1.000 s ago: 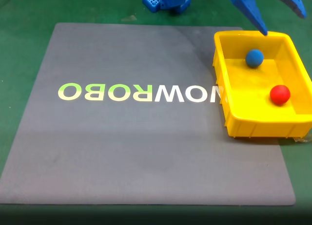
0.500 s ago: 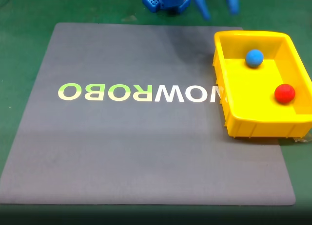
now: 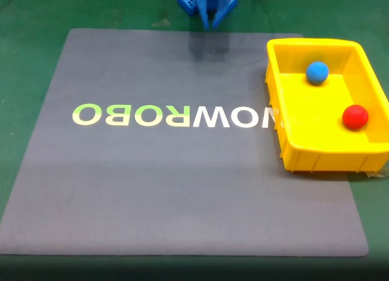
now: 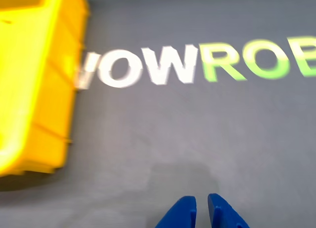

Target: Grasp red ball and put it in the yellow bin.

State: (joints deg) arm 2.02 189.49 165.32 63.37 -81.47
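The red ball point(image 3: 355, 117) lies inside the yellow bin point(image 3: 276, 86), near its right wall in the fixed view. A blue ball point(image 3: 316, 72) rests in the bin's far part. My blue gripper point(image 3: 210, 20) hangs at the top edge of the fixed view, over the far edge of the grey mat, well left of the bin. In the wrist view its fingertips point(image 4: 184, 211) sit close together with a thin gap and nothing between them, and the gripper point(image 4: 202, 212) is above the bare mat. The bin's outer wall point(image 4: 44, 90) stands at the left of the wrist view.
A large grey mat point(image 3: 182, 183) with white and green lettering point(image 3: 173, 115) covers the green table point(image 3: 24, 44). The arm's blue base point(image 3: 194, 0) sits at the top centre. The bin stands on the mat's right edge.
The arm has swung left from above the bin to the top centre, and its fingers have closed together. The red ball rolled slightly right inside the bin and settled.
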